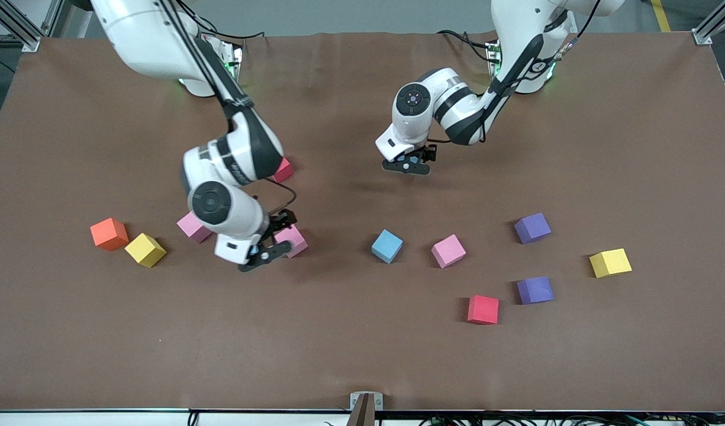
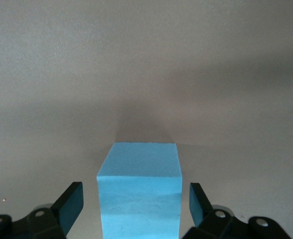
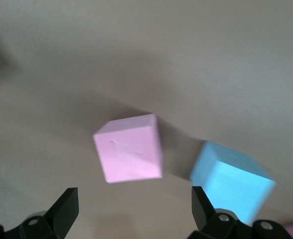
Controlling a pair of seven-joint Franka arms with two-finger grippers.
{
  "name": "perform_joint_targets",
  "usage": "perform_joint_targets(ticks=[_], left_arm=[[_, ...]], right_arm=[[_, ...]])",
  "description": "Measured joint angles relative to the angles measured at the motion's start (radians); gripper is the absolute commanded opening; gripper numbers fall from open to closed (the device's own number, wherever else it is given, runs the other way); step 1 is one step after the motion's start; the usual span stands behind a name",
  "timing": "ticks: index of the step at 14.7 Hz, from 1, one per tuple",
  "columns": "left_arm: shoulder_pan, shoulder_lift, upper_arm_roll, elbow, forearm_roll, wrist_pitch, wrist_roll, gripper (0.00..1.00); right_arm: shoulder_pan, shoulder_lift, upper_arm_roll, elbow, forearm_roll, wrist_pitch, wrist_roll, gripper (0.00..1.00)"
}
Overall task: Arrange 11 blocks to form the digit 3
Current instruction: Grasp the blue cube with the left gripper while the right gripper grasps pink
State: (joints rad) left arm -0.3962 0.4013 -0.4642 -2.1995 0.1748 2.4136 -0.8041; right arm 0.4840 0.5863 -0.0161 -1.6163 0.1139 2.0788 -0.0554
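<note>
Blocks lie scattered singly over the counter (image 1: 362, 355), not joined in any figure.

- Light blue, 3: one (image 2: 139, 194) sits on the counter mid-way along, toward the robots' edge, between the fingers of the left claw (image 1: 409, 162). That claw is open, with a gap on each side of the cube and no grip. One (image 1: 387, 245) is near the counter's middle. One (image 3: 231, 181) shows only in the right wrist view, just beside a pink cube.
- Pink, 3: one (image 1: 293, 238) is under the right claw (image 3: 134, 191), which is wide open, holds nothing and hangs above it. One (image 1: 190, 226) is toward the right arm's end. One (image 1: 448, 251) is beside the middle blue cube.
- Red, 2: one (image 1: 284, 170) is partly hidden by the right arm, one (image 1: 483, 309) is nearer the front edge.
- Purple, 2: (image 1: 532, 228) and (image 1: 535, 290).
- Yellow, 2: (image 1: 145, 249) and (image 1: 610, 262).
- Orange, 1: (image 1: 109, 234), beside the yellow cube at the right arm's end.
</note>
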Motion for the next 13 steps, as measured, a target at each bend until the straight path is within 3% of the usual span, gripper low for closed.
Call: perform_joint_targets(ticks=[1,3,8,13], left_arm=[[0.000,0.004,0.000,0.000,0.000,0.000,-0.001,0.55],[0.000,0.009,0.000,0.001,0.000,0.000,-0.003,0.39],[-0.022,0.013,-0.023,0.041,0.000,0.001,-0.128,0.36],[-0.115,0.075,-0.029,0.175,0.000,0.001,-0.256,0.36]], right_arm=[[0.012,0.021,0.000,0.001,0.000,0.026,0.002,1.00],[0.016,0.053,-0.003,0.004,0.000,0.054,0.003,1.00],[0.016,0.079,-0.006,0.011,0.000,0.083,0.002,1.00],[0.029,0.084,-0.005,0.011,0.000,0.092,0.000,1.00]])
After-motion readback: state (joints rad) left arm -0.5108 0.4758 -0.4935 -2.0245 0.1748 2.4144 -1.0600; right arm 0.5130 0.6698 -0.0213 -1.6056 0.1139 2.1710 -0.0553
